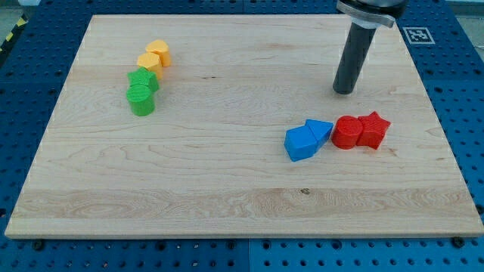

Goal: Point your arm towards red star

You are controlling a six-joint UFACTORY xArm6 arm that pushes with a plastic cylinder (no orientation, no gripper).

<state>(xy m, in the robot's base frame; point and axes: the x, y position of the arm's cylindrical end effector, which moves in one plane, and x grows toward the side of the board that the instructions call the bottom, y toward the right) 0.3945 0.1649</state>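
The red star (373, 129) lies on the wooden board (227, 174) at the view's right, touching a red round block (348, 132) on its left. My tip (345, 91) stands on the board above and slightly left of the red star, a short gap away from both red blocks. The dark rod rises from it to the view's top edge.
A blue block (300, 143) and a blue triangle (319, 131) sit just left of the red blocks. At the view's upper left, two yellow blocks (153, 56) and two green blocks (142, 91) form a cluster. Blue pegboard (454, 75) surrounds the board.
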